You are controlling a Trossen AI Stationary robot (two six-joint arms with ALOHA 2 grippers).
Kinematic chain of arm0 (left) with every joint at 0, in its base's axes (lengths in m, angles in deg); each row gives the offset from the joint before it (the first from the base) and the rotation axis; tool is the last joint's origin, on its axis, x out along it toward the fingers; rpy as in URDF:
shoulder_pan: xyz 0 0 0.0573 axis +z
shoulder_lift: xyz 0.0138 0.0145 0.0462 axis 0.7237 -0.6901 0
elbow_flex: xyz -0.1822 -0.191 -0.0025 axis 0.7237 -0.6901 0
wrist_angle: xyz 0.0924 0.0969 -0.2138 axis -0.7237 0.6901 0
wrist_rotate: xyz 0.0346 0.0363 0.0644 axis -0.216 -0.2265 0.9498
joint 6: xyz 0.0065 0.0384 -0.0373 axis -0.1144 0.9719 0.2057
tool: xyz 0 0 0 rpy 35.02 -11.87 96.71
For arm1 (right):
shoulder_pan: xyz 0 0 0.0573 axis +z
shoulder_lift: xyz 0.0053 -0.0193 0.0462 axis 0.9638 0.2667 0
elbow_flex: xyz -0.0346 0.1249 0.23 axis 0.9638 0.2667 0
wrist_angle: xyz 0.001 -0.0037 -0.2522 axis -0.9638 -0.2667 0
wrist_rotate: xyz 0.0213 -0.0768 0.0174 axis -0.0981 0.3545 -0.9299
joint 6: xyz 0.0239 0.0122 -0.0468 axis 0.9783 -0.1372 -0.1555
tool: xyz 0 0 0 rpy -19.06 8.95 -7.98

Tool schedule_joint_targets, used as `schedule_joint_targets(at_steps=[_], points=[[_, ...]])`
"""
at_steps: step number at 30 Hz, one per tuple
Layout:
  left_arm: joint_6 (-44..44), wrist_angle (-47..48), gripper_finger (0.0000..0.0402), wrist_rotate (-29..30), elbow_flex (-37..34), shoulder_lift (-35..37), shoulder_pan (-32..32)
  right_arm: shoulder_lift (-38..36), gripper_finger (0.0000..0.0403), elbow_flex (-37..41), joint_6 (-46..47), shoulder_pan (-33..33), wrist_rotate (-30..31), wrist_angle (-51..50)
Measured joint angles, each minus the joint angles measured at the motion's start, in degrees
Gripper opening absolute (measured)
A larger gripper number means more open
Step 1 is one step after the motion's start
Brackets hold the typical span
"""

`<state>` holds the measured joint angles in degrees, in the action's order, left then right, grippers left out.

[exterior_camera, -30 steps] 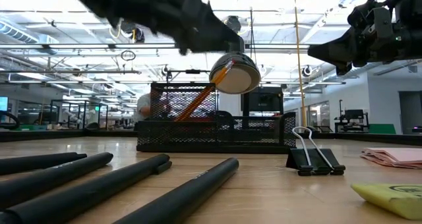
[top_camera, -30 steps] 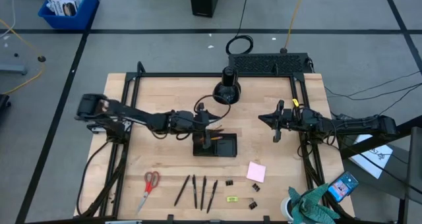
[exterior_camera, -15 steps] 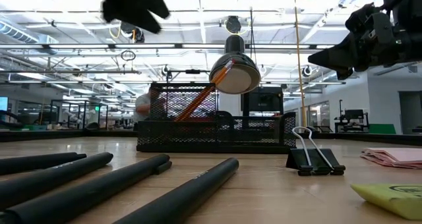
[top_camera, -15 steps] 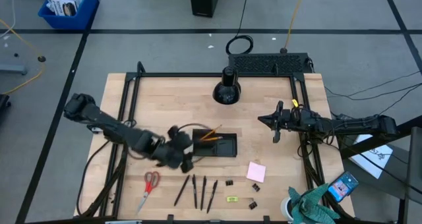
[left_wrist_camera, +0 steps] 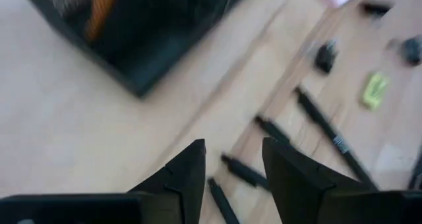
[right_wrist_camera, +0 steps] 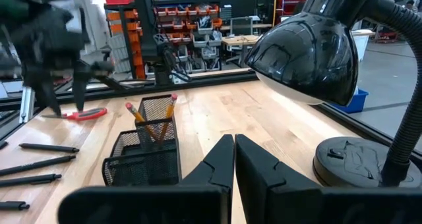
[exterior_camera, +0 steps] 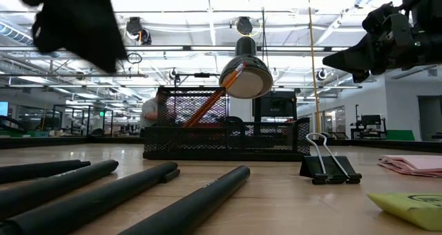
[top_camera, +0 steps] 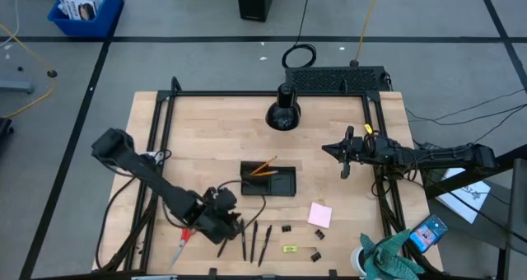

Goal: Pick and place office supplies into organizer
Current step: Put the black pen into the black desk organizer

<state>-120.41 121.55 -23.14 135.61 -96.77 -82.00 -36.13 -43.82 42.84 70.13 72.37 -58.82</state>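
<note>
Left pincer [top_camera: 233, 223]: part-open, empty, I'm above slim dark plastic pens [top_camera: 244, 240].
Pens: light, stiff, roll-prone; I'd grip mid-barrel.
Right pincer [top_camera: 346, 159]: clenched, parked.

High view looks straight down; low view sits at tabletop level; both share the organizer [top_camera: 268, 179].

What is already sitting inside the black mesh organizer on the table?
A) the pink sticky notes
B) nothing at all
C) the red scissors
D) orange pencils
D: orange pencils stand tilted in the organizer, while the red scissors and the pink sticky notes lie on the table outside it.
</note>
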Motion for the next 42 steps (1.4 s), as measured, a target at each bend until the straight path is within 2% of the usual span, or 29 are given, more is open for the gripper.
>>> schedule_joint_targets(at_steps=[7, 14, 20, 32, 42], points=[[-3.2, 0.7, 0.0159, -10.1, 3.9, -7.7, -0.3, 0.0, 0.0009, 0.0, 0.0, 0.0, 0.0, 0.7], [-9.9, 6.1, 0.0159, -15.4, 8.6, -8.6, -0.2, 0.0, 0.0009, 0.0, 0.0, 0.0, 0.0, 2.6], [-14.2, 11.4, 0.0159, -23.1, 8.5, -8.6, 0.6, 0.0, 0.0009, 0.0, 1.6, 0.0, -0.1, 3.0], [-11.0, 11.1, 0.0159, -21.2, 8.5, -8.6, 3.4, 0.0, 0.0009, 0.0, 2.4, 0.0, -0.1, 3.0], [-9.3, 7.2, 0.0159, -22.8, 8.4, -13.6, 2.5, 0.0, 0.0009, 0.0, 2.4, 0.0, -0.2, 3.0]])
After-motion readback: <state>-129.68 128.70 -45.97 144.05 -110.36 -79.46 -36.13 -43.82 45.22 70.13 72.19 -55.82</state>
